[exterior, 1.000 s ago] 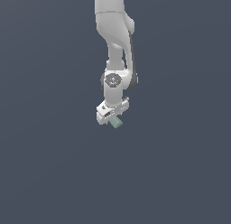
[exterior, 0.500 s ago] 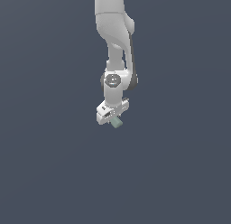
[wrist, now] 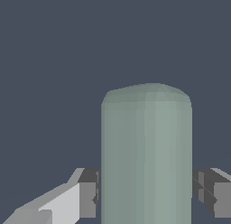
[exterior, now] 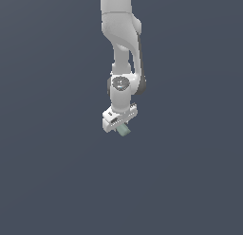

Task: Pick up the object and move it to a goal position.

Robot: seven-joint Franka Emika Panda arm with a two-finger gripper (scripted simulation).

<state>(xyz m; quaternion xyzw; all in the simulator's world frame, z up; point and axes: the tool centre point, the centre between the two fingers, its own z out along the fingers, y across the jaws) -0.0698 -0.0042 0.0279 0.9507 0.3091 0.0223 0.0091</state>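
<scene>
The object [wrist: 146, 155] is a pale grey-green block with a blunt rounded end, filling the middle of the wrist view. My gripper [wrist: 146, 191] is shut on it, one dark finger pad [wrist: 89, 191] pressed to each long side. In the exterior view the white arm hangs down from the top, and the gripper [exterior: 121, 126] points downward with only a small tip of the object [exterior: 124, 130] showing beneath the white hand. The fingers themselves are mostly hidden behind the hand there.
A plain dark grey-blue surface [exterior: 57, 182] fills both views all around the arm. No other objects, containers or edges show.
The arm and the held block sit in almost the same place; at most a very slight shift.
</scene>
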